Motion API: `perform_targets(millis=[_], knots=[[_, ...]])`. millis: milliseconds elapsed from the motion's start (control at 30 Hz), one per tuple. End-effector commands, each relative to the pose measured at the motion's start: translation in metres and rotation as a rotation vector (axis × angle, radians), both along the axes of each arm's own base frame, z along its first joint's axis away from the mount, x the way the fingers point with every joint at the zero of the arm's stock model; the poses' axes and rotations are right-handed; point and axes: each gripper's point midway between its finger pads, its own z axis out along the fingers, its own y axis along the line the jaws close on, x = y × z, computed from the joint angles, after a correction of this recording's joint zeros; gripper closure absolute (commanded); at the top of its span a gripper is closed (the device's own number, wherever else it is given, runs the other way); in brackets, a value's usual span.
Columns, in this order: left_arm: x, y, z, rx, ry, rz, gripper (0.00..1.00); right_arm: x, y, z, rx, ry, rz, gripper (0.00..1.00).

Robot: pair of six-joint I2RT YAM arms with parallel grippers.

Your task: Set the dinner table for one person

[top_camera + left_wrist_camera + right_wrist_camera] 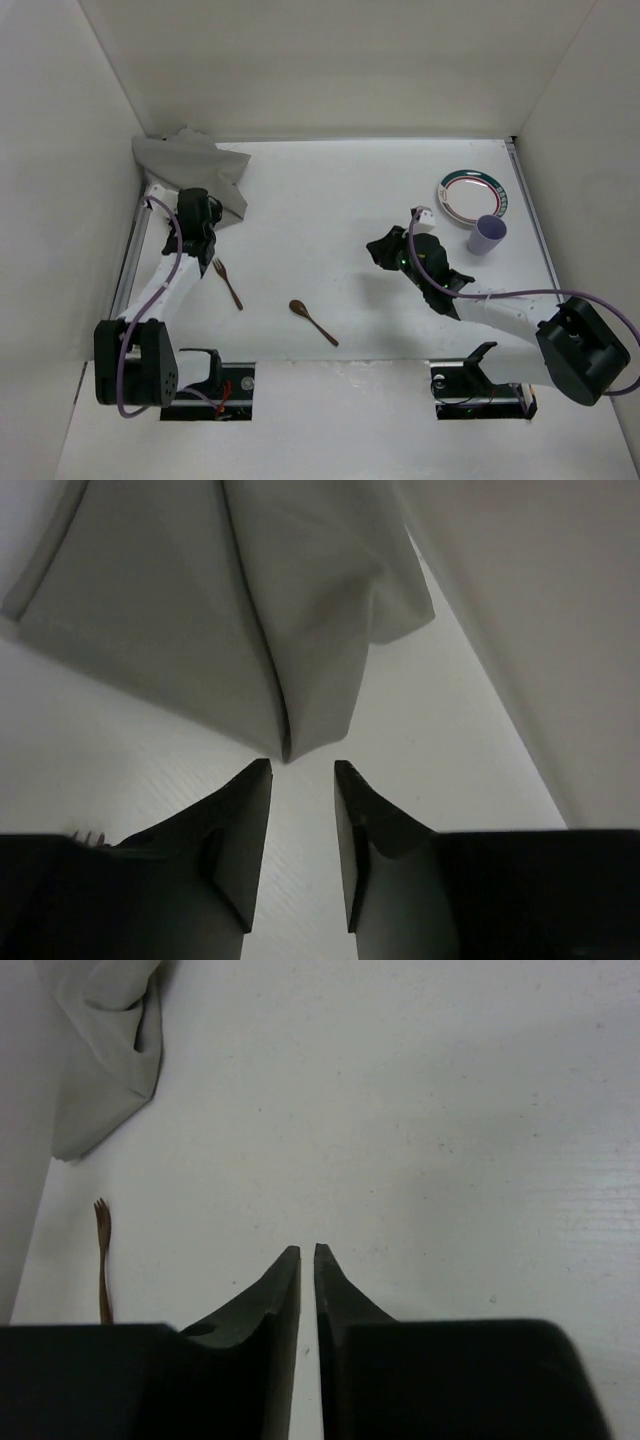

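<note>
Hovering parted, the left gripper [302, 770] faces the limp, crumpled mat [195, 165] at eleven o'clock; pinch its near corner; right gripper [307, 1252] nearly closed, empty.

Even, soft overhead light; faint shadows under both arms; wrist views slightly blurred up close

Grey cloth [192, 167]: near corner hidden under left gripper [200, 225] in top view; left wrist view crops it top + left, so full extent n/a. Fork [102, 1258]: handle end hidden behind right gripper [307, 1252] body in right wrist view, tines too small to count. Plate [474, 195]: near-right rim covered by cup [487, 234]. Plate rim pattern too small to read.
</note>
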Motion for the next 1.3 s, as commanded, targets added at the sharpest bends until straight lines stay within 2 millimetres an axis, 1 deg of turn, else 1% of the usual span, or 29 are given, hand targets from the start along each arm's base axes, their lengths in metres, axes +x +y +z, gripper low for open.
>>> perform_targets(millis=[0, 33, 67, 100, 133, 200, 233, 267, 333, 433, 467, 533, 600, 633, 700, 767, 800, 867, 933, 1000, 1033, 1067, 1167, 1200, 1267], knots=[[0.034, 0.02, 0.035, -0.023, -0.111, 0.053, 0.8, 0.009, 0.006, 0.025, 0.03, -0.075, -0.005, 0.72], [0.041, 0.028, 0.036, -0.031, -0.109, 0.077, 0.81, 0.008, 0.008, 0.022, 0.035, -0.066, 0.002, 0.63], [0.048, 0.037, 0.036, -0.031, -0.105, 0.097, 0.8, 0.007, 0.01, 0.02, 0.035, -0.057, 0.01, 0.55], [0.055, 0.048, 0.035, -0.022, -0.095, 0.122, 0.76, 0.007, 0.011, 0.02, 0.036, -0.056, 0.016, 0.49], [0.061, 0.055, 0.034, -0.02, -0.087, 0.134, 0.73, 0.007, 0.011, 0.022, 0.036, -0.062, 0.02, 0.44], [0.078, 0.07, 0.025, -0.039, -0.057, 0.151, 0.59, 0.009, 0.009, 0.023, 0.03, -0.071, 0.009, 0.39], [0.086, 0.073, 0.02, -0.048, -0.043, 0.144, 0.55, 0.009, 0.01, 0.02, 0.024, -0.069, 0.01, 0.37], [0.094, 0.076, 0.011, -0.071, -0.021, 0.131, 0.53, 0.009, 0.012, 0.018, 0.025, -0.062, 0.018, 0.37], [0.111, 0.073, -0.008, -0.121, 0.014, 0.095, 0.52, 0.008, 0.014, 0.019, 0.033, -0.057, 0.031, 0.36], [0.136, 0.067, -0.043, -0.165, 0.079, 0.058, 0.53, 0.007, 0.015, 0.022, 0.031, -0.073, 0.035, 0.34], [0.14, 0.067, -0.051, -0.167, 0.098, 0.054, 0.53, 0.008, 0.015, 0.021, 0.029, -0.073, 0.035, 0.34], [0.149, 0.063, -0.072, -0.171, 0.137, 0.048, 0.59, 0.006, 0.018, 0.017, 0.032, -0.057, 0.046, 0.34], [0.154, 0.052, -0.087, -0.187, 0.157, 0.036, 0.65, 0.006, 0.017, 0.021, 0.043, -0.066, 0.045, 0.34], [0.156, 0.045, -0.095, -0.194, 0.17, 0.028, 0.7, 0.006, 0.016, 0.023, 0.041, -0.073, 0.037, 0.34], [0.162, 0.029, -0.104, -0.203, 0.182, -0.003, 0.77, 0.007, 0.015, 0.02, 0.035, -0.069, 0.033, 0.34], [0.167, 0.003, -0.109, -0.204, 0.182, -0.07, 0.85, 0.007, 0.016, 0.018, 0.036, -0.06, 0.039, 0.35], [0.168, -0.007, -0.11, -0.202, 0.18, -0.092, 0.86, 0.007, 0.016, 0.019, 0.038, -0.061, 0.037, 0.35], [0.166, -0.034, -0.113, -0.196, 0.188, -0.145, 0.89, 0.008, 0.015, 0.02, 0.035, -0.068, 0.03, 0.35], [0.164, -0.06, -0.113, -0.172, 0.189, -0.2, 0.91, 0.008, 0.015, 0.015, 0.031, -0.056, 0.03, 0.35], [0.162, -0.094, -0.114, -0.14, 0.187, -0.289, 0.92, 0.008, 0.014, 0.016, 0.034, -0.054, 0.028, 0.35], [0.159, -0.108, -0.116, -0.133, 0.192, -0.323, 0.92, 0.009, 0.012, 0.016, 0.03, -0.06, 0.023, 0.35], [0.156, -0.128, -0.119, -0.131, 0.198, -0.369, 0.92, 0.009, 0.012, 0.016, 0.031, -0.062, 0.019, 0.35], [0.144, -0.176, -0.128, -0.102, 0.221, -0.493, 0.94, 0.012, 0.006, 0.012, 0.026, -0.049, 0.002, 0.35], [0.138, -0.19, -0.131, -0.096, 0.232, -0.529, 0.94, 0.012, 0.006, 0.012, 0.026, -0.049, 0.002, 0.35], [0.124, -0.21, -0.137, -0.082, 0.251, -0.579, 0.95, 0.012, 0.004, 0.014, 0.026, -0.058, -0.006, 0.35]])
